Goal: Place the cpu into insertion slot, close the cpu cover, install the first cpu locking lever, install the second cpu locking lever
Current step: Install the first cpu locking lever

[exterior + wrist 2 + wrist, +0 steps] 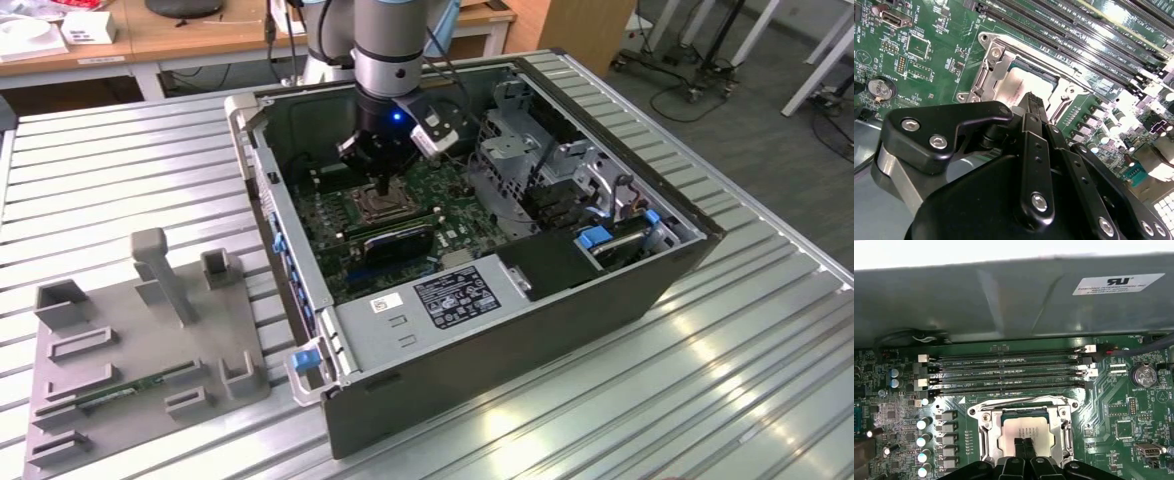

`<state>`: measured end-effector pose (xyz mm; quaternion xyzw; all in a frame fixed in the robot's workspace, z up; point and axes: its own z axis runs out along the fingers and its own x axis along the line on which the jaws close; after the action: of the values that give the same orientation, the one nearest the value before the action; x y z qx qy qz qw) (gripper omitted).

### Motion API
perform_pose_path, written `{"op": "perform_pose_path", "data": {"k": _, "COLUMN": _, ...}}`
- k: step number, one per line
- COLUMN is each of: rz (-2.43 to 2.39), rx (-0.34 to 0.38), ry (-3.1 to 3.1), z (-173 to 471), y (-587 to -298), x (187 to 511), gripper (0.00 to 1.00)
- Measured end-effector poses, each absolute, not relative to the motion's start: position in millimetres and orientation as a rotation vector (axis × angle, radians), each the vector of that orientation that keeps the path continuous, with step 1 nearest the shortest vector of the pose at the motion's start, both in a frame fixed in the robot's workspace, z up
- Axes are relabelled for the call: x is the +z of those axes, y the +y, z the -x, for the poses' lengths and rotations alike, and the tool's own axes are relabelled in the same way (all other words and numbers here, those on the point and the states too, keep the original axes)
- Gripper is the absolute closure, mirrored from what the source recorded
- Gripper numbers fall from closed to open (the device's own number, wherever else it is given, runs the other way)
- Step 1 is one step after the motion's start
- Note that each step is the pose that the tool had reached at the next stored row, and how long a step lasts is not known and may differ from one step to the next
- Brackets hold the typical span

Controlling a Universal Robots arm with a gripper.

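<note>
— Where was the cpu (1026,429) at that point?

— Flat in the slot (985,436), its pale metal top showing through the window of the cover (1024,411). In both wrist views the cover's silvery frame lay down around the chip rather than standing up on its hinge, so I judged the chip seated and the cover shut over it.

— And your jaws?

— Together, nothing between them. My gripper (1024,446) hung straight down with its two thin fingertips side by side over the middle of the chip. From the first wrist view I could not tell whether they pressed on the metal or sat just above it.

— Why closed?

— My reading: a narrow, closed tip fits through the cover's window and between the socket's side rails, and it works as a pusher better than an open pair would.

— What about the levers?

— I could not make out for certain whether either was latched; the frame's corners and screws showed, the wires did not read clearly.

— And around the socket?

— The socket sat on the green board (1134,410), just beside the long black memory slots (1006,374) that ran along the board's edge by the case wall. In the exterior view the board lay on the floor of the open case (534,300), and the case rested on a ribbed metal table (120,180), with a grey fixture (140,340) near the table's edge on the exterior view's left.
</note>
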<state>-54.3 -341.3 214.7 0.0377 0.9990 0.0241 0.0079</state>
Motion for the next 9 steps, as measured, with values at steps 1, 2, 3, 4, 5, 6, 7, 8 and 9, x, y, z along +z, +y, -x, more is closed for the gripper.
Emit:
{"op": "perform_pose_path", "data": {"k": 1, "rz": -0.118, "rx": 0.075, "ry": 3.123, "z": 54.1, "y": -341.3, "x": 214.7, "gripper": 0.89}}
{"op": "perform_pose_path", "data": {"k": 2, "rz": -0.117, "rx": 0.075, "ry": 3.123, "z": 53.4, "y": -341.3, "x": 214.7, "gripper": 0.89}}
{"op": "perform_pose_path", "data": {"k": 3, "rz": -0.117, "rx": 0.076, "ry": 3.123, "z": 52.7, "y": -341.3, "x": 214.6, "gripper": 0.89}}
{"op": "perform_pose_path", "data": {"k": 4, "rz": -0.117, "rx": 0.075, "ry": 3.123, "z": 52.0, "y": -341.3, "x": 214.7, "gripper": 0.89}}
{"op": "perform_pose_path", "data": {"k": 5, "rz": -0.117, "rx": 0.075, "ry": 3.123, "z": 51.7, "y": -341.3, "x": 214.8, "gripper": 0.89}}
{"op": "perform_pose_path", "data": {"k": 6, "rz": -0.117, "rx": 0.075, "ry": 3.124, "z": 51.7, "y": -341.3, "x": 215.5, "gripper": 0.89}}
{"op": "perform_pose_path", "data": {"k": 7, "rz": -0.117, "rx": 0.075, "ry": 3.124, "z": 51.7, "y": -341.3, "x": 217.0, "gripper": 0.89}}
{"op": "perform_pose_path", "data": {"k": 8, "rz": -0.117, "rx": 0.075, "ry": 3.124, "z": 51.7, "y": -341.3, "x": 218.8, "gripper": 0.89}}
{"op": "perform_pose_path", "data": {"k": 9, "rz": -0.117, "rx": 0.075, "ry": 3.124, "z": 51.7, "y": -341.3, "x": 221.2, "gripper": 0.89}}
